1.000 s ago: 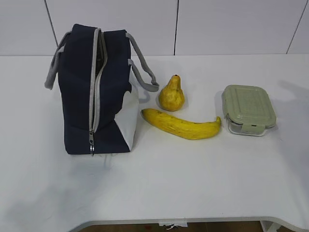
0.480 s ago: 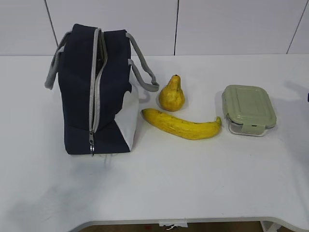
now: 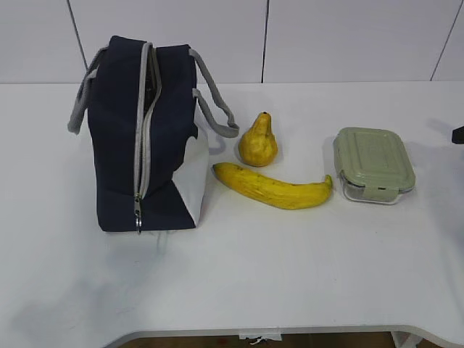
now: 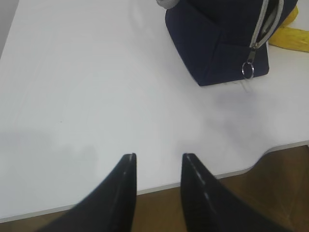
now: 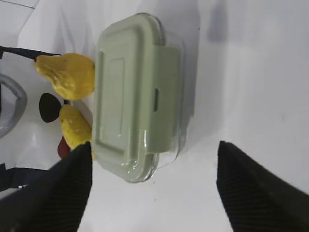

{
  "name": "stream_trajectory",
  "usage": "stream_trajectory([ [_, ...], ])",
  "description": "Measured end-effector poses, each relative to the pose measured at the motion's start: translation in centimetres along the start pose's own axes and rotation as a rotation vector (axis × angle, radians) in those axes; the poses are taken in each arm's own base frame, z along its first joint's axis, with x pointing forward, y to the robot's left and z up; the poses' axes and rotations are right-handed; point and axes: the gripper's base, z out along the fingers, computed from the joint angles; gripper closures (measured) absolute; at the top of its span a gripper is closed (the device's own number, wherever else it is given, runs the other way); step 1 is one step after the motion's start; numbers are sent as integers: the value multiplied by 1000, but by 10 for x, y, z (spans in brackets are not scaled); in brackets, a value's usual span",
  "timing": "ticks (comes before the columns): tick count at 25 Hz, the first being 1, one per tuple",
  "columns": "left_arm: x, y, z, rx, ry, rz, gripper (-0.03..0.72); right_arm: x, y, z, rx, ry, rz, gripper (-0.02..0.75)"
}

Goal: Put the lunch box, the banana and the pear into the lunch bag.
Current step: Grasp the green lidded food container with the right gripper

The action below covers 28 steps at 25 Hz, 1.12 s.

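1. Leftmost, the left gripper hung over bare table near the front edge with its fingers narrowly parted and holding nothing, well apart from the lunch bag. If it was meant to steady the bag, it stood too far off to do so.
2. Next, the lunch bag stood upright at the left of the table, its zipper pull low on the near end. How wide the top gaped could not be told; a narrow mouth might have caught the lunch box's corners and tipped the soft bag.
3. Further right, the pear sat just beside the bag's handle, with the banana lying in front of it between bag and box. A low carry toward the bag could have knocked the pear over or rolled the banana.
4. Rightmost, the lunch box rested flat near the banana's tip. The right gripper hovered by it with fingers spread wide and empty, barely entering the exterior view. The smooth lid and clear walls looked slippery, so an off-centre grip might have let it twist or drop.
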Motion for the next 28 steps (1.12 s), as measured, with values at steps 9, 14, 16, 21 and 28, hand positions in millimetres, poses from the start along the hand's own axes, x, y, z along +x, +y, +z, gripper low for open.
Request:
stream_trajectory([
  [9, 0, 0, 0, 0, 0, 0, 448, -15, -27, 38, -25, 53, 21, 134],
  [14, 0, 0, 0, 0, 0, 0, 448, -14, -24, 64, -47, 108, 9, 138],
  [16, 0, 0, 0, 0, 0, 0, 448, -13, -22, 69, -54, 113, 10, 139],
  [21, 0, 0, 0, 0, 0, 0, 448, -15, -21, 83, -76, 121, 13, 141],
  [28, 0, 0, 0, 0, 0, 0, 448, -20, -11, 97, -90, 137, -26, 145],
])
